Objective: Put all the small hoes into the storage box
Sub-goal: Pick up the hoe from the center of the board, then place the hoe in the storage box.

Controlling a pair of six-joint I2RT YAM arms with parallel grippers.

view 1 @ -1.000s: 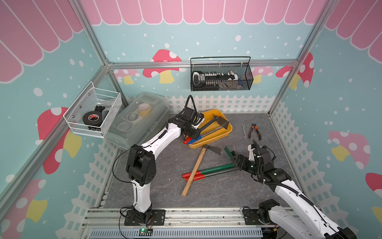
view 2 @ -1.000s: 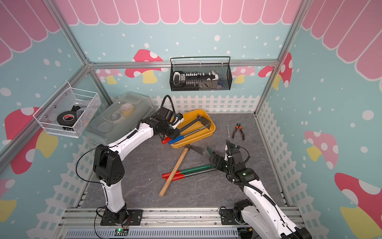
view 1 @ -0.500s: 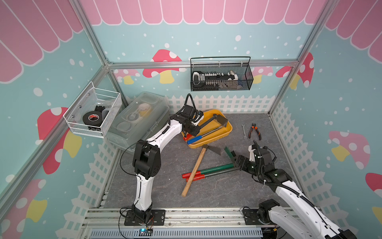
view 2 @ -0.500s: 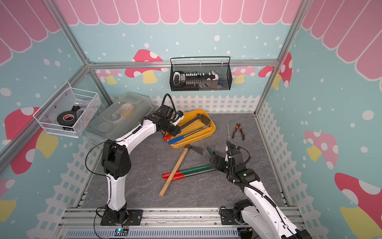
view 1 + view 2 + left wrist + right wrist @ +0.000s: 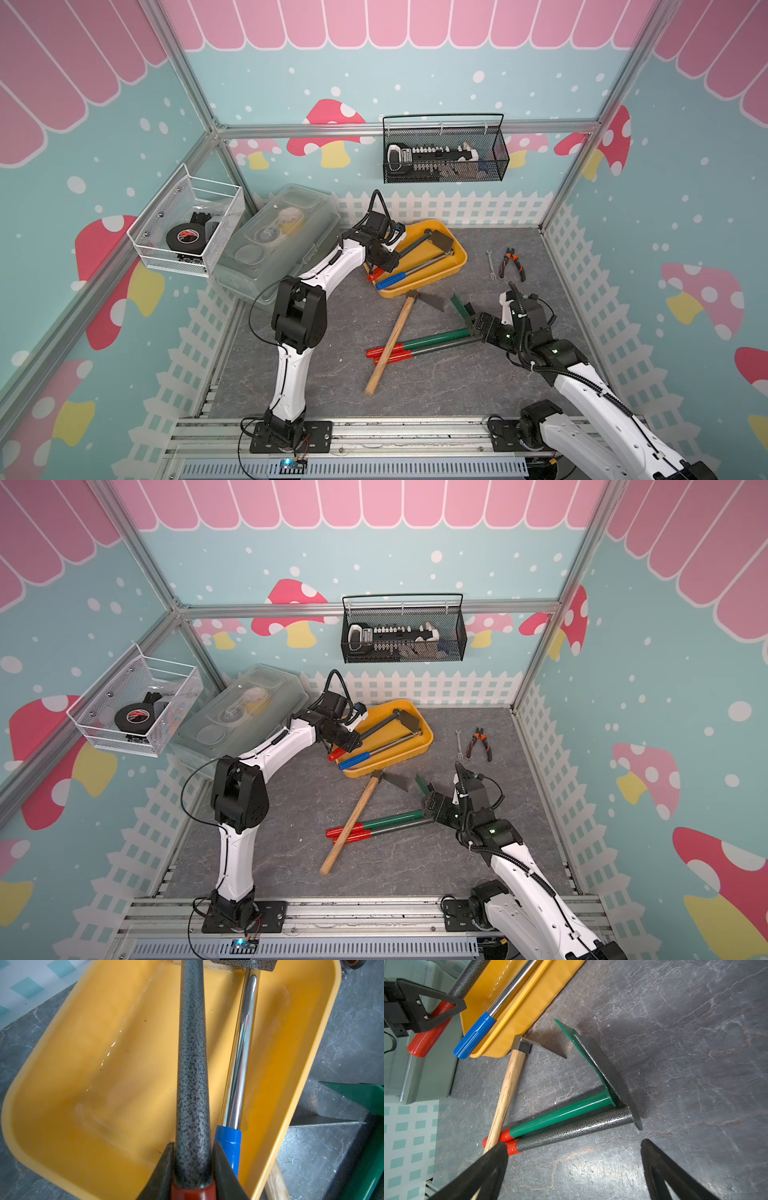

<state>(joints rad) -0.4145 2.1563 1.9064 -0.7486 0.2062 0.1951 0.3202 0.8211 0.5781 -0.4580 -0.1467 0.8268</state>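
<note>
Left gripper (image 5: 193,1145) is pinched tight on the small hoe (image 5: 192,1064), just above its red grip. The speckled shaft slants across the yellow storage box (image 5: 93,1053), blade at the far end, beside a blue-handled tool (image 5: 241,1053). Right gripper (image 5: 573,1142) hangs wide open and empty over the green-handled hoe (image 5: 560,1113).

Small hoe (image 5: 380,724) across yellow storage box (image 5: 399,759)

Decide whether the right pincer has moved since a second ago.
No. The right pincer keeps its place in both top views: open, by the green hoe, no nearer the pliers.
</note>
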